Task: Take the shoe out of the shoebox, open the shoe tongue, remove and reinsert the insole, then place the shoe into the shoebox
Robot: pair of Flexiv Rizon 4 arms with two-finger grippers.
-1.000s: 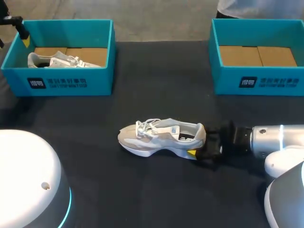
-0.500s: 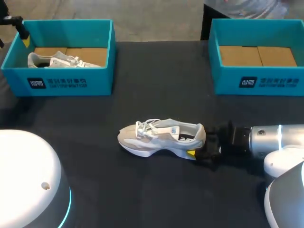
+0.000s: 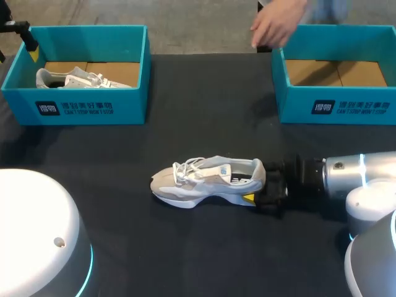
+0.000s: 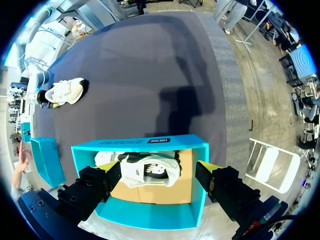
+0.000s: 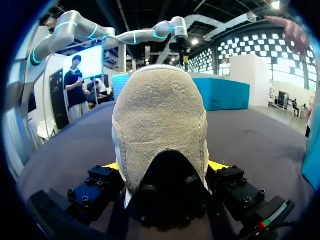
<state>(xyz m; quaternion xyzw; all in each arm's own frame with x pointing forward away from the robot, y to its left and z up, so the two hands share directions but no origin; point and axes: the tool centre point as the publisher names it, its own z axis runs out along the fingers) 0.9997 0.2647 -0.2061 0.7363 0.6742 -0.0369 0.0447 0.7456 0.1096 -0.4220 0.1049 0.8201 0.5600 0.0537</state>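
Note:
A white and beige shoe (image 3: 204,180) lies on its sole mid-table, toe pointing left. My right gripper (image 3: 257,187) comes in from the right at its heel. In the right wrist view the suede heel (image 5: 160,125) fills the gap of the right gripper (image 5: 165,167), and both yellow fingertips (image 5: 218,165) press on its sides, so it is shut on the shoe. The left teal shoebox (image 3: 86,108) holds a second white shoe (image 3: 77,78). My left gripper (image 4: 159,175) hangs open above that box (image 4: 150,145), touching nothing.
An empty teal shoebox (image 3: 337,108) with a cardboard floor stands at the back right. A person's hand (image 3: 278,25) reaches over the table's far edge beside it. Dark tabletop (image 3: 204,117) lies between the boxes and the shoe.
My right gripper has narrowed onto the heel and the shoe has shifted slightly left. A person's hand has come in over the far edge near the right box. The left arm is still.

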